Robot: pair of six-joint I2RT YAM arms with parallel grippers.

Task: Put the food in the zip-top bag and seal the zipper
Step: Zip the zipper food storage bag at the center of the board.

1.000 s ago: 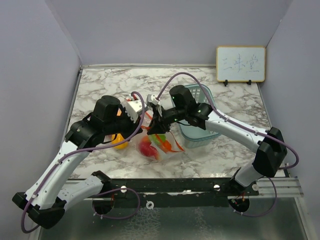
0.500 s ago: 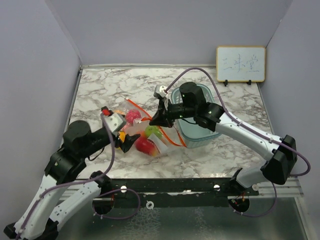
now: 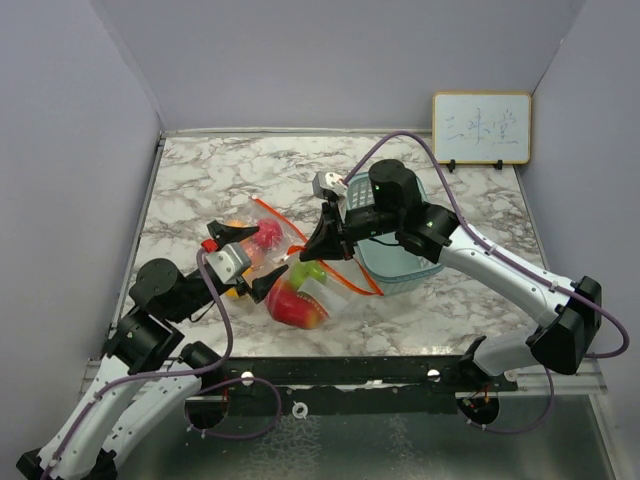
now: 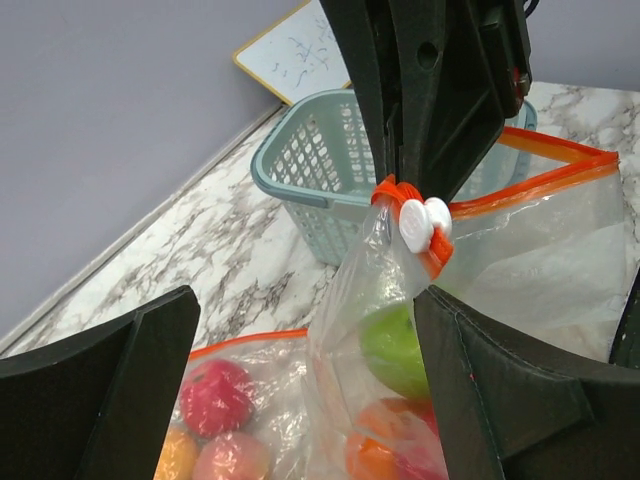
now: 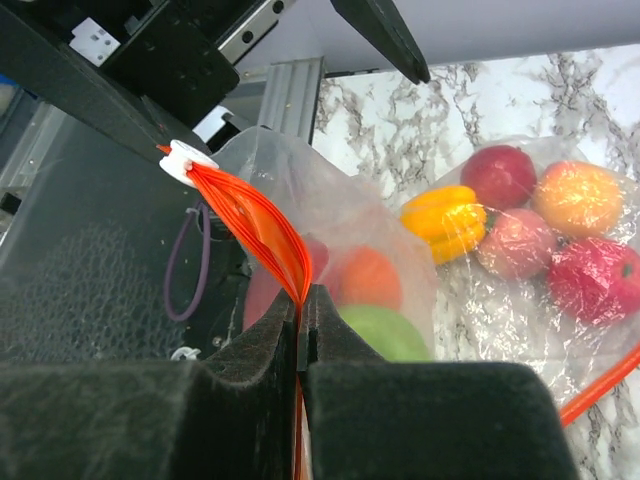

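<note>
Zipper [image 5: 250, 220] sits pinched tight in right hand [image 5: 302, 335], that end of zip-top bag [image 3: 322, 290] held raised off table [image 3: 200, 180]. Left hand [image 3: 248, 262] gapes wide, gripping nothing, white slider [image 4: 425, 222] just ahead of its fingers [image 4: 100, 390]. Food [image 5: 447, 222] sits inside bag, below right hand; teal basket [image 3: 400, 270] behind it.

The bag [image 3: 285, 250], clear and crinkled, lies just off the table's middle toward 8 o'clock, one corner lifted and the rest sagging on the marble. The food [image 5: 450, 220] shows through the plastic: a yellow pepper with red, pink and orange fruits in a second, separate bag toward 10 o'clock, and a green, an orange and a large red one toward 6 o'clock. The zipper [image 4: 540, 180], orange-red with a white slider [image 4: 420, 222] at its raised end, is bunched and pinched in the right gripper [image 5: 300, 300].
</note>
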